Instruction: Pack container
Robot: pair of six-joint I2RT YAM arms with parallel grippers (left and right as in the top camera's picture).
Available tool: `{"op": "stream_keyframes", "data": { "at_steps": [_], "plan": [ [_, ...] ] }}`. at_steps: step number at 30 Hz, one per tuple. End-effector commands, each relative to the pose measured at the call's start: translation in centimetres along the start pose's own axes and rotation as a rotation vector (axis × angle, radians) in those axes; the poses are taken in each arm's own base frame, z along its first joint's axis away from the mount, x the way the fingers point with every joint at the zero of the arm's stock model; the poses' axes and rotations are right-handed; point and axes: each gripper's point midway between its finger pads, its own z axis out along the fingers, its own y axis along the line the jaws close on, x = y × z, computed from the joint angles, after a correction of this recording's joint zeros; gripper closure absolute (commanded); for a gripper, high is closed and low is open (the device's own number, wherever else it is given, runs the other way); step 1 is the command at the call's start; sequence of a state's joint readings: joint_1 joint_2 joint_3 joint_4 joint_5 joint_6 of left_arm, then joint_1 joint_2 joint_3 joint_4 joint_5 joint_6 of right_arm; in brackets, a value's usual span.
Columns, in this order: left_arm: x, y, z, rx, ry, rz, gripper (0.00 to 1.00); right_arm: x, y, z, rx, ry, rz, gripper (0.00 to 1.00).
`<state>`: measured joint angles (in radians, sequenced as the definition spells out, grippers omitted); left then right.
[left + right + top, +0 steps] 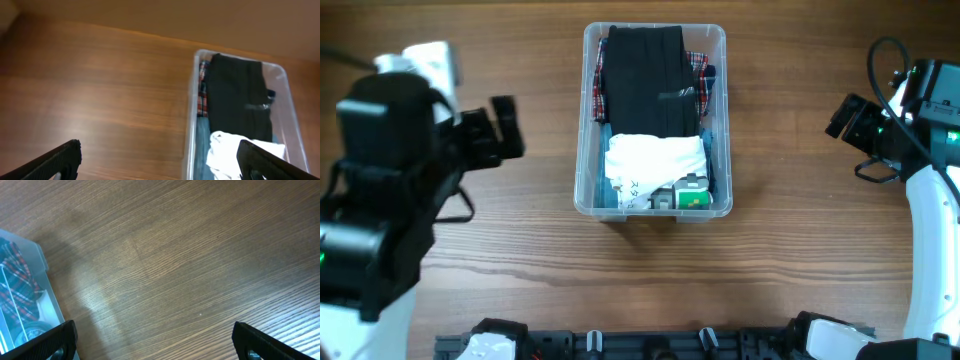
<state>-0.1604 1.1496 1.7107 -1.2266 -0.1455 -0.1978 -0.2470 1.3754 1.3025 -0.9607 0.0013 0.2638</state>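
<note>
Resting between both parted jaws, the container (655, 27) touches neither.

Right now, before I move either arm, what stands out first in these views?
The clear plastic rectangular bin at the centre of the wooden table, already packed: a black folded garment over red plaid fabric at the far end, a crumpled white cloth nearer. The left gripper and right gripper flank it, both open.

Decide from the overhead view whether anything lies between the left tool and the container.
Nothing visible does. The left tool is open beside the container, and only bare table lies between them.
</note>
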Motion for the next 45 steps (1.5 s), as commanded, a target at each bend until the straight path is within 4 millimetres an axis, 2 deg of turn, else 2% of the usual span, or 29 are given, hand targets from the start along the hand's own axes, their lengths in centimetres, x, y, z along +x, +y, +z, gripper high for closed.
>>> {"op": "stream_keyframes", "data": {
  "at_steps": [1,24,27,32,35,38,42,45],
  "plan": [
    [-0.2,0.7,-0.6,-0.016,-0.015,-0.042,0.00,-0.4,-0.2,0.0,0.011,-0.008,0.003,0.00],
    [-0.2,0.7,-0.4,-0.019,-0.011,-0.043,0.00,-0.4,-0.2,0.0,0.011,-0.008,0.003,0.00],
    [-0.3,0.9,-1.7,-0.008,-0.045,-0.047,0.00,-0.4,-0.2,0.0,0.011,-0.008,0.003,0.00],
    [0.4,1.5,-5.4,0.016,-0.133,-0.060,0.00,-0.4,-0.2,0.0,0.011,-0.008,0.003,0.00],
    [2.1,2.3,-8.1,0.032,-0.193,-0.068,0.00,-0.4,-0.2,0.0,0.011,-0.008,0.003,0.00],
    [4.9,3.4,-9.8,0.036,-0.239,-0.068,0.00,-0.4,-0.2,0.0,0.011,-0.009,0.003,0.00],
    [9.1,4.5,-9.9,0.038,-0.254,-0.071,0.00,-0.4,-0.2,0.0,0.011,-0.009,0.003,0.00],
    [13.1,5.4,-8.3,0.034,-0.238,-0.069,0.00,-0.4,-0.2,0.0,0.011,-0.009,0.003,0.00]
  ]
}}
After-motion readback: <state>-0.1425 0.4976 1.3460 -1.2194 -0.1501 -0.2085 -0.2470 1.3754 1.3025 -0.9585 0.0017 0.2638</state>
